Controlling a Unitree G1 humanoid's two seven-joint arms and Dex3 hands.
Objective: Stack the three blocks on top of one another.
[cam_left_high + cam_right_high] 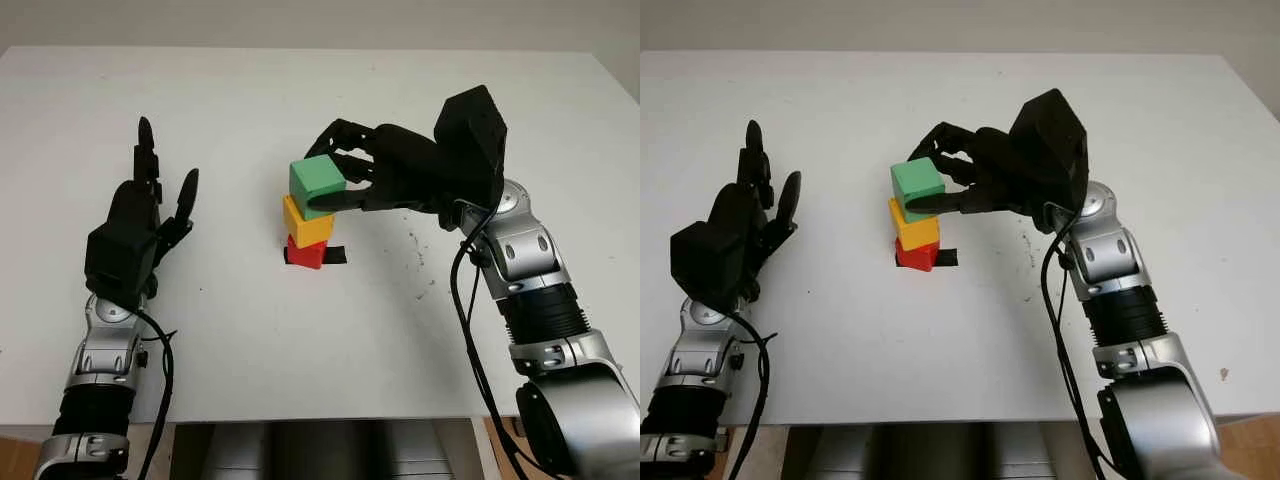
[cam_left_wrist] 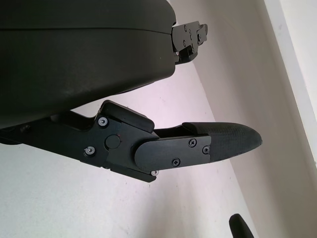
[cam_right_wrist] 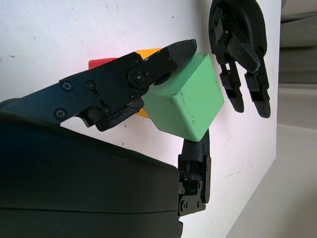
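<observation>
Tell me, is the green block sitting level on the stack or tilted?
Tilted. The green block leans askew over the yellow block, gripped by the right hand.

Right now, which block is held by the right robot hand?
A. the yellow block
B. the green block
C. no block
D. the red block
B: the right robot hand grips the green block between its fingers, above the yellow block that sits on the red block.

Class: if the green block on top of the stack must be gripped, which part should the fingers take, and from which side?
Grip the green block on two opposite flat side faces, coming from the right, as the right hand does; its tilted pose leaves those faces exposed above the yellow block.
</observation>
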